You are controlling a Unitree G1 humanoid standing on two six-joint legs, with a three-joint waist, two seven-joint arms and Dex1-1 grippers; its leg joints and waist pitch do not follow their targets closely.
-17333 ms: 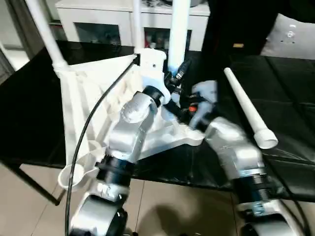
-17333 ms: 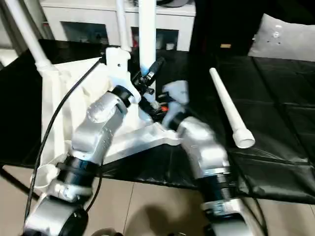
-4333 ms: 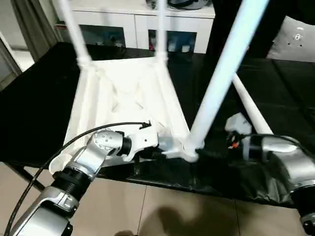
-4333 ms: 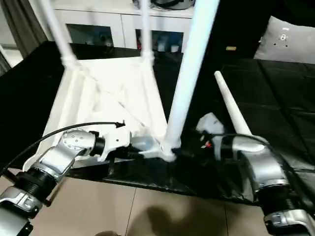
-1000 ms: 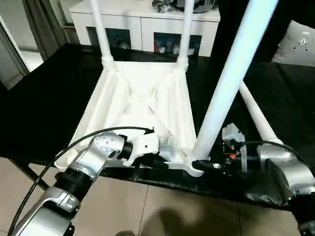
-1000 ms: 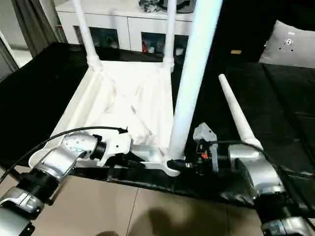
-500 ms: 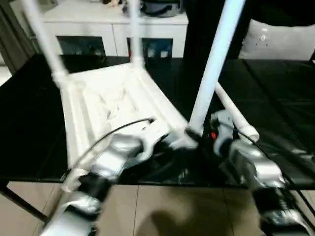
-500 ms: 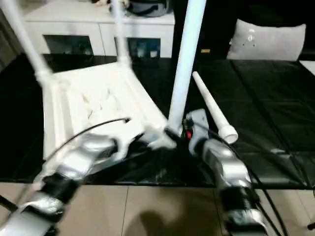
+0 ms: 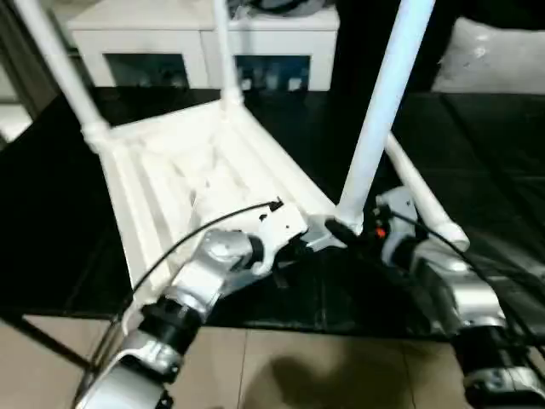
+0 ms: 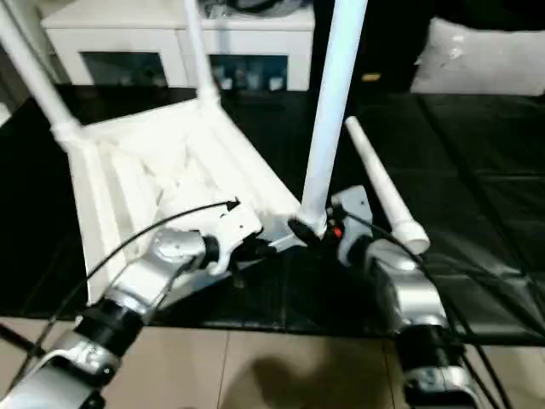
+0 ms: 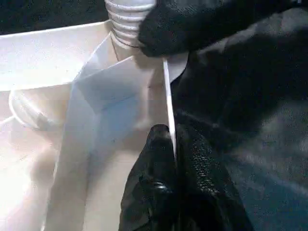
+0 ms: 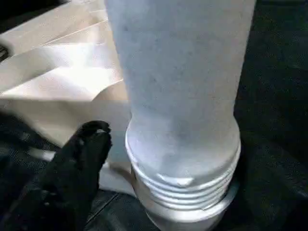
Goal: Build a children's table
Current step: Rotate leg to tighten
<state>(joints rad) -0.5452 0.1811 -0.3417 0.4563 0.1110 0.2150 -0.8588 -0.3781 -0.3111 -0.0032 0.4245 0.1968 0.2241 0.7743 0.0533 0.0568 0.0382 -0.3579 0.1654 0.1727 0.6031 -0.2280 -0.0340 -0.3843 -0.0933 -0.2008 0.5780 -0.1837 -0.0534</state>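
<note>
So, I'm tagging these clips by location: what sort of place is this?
Probably a home-like room or a staged demo space, not a factory: a white cabinet with glass-fronted compartments stands behind the black-covered worktable, the floor is tiled, and a pale cushion lies at the back.

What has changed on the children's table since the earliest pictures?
The table top still lies flat, ribs up. The left end effector moved from the third leg to the top's near rim and clamps it; the right end effector stays at that leg's base. Unchanged: two far legs upright, loose leg lying on the worktable.
</note>
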